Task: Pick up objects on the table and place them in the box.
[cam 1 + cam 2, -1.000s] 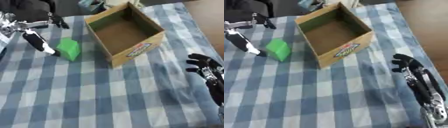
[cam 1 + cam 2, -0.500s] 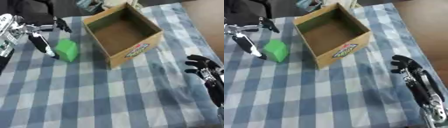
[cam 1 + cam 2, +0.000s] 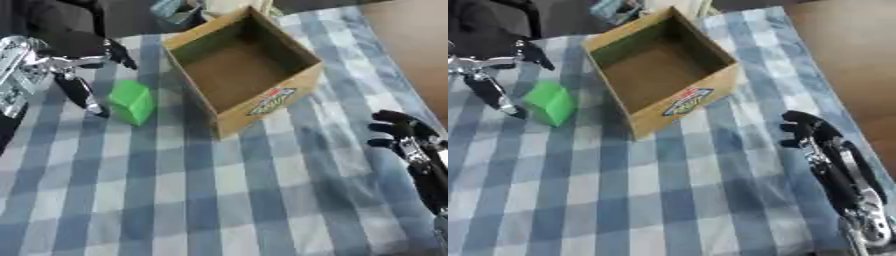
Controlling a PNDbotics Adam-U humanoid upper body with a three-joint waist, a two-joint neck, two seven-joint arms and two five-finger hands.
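A green block (image 3: 132, 101) lies on the blue checked tablecloth, left of an open cardboard box (image 3: 241, 67) that holds nothing I can see. My left hand (image 3: 72, 67) hovers at the upper left, open: one finger points down just left of the block and another stretches toward the box's back corner. It does not hold the block. My right hand (image 3: 812, 134) rests at the right edge of the table, fingers spread open, with nothing in it.
The checked table (image 3: 219, 200) stretches toward me in front of the box. A brown floor (image 3: 850, 60) shows beyond the table's right edge. A teal object (image 3: 175, 9) sits past the far edge, behind the box.
The camera has shifted, so the whole scene sits slightly differently. My left hand has shifted and sunk a little beside the green block. The right hand stays put.
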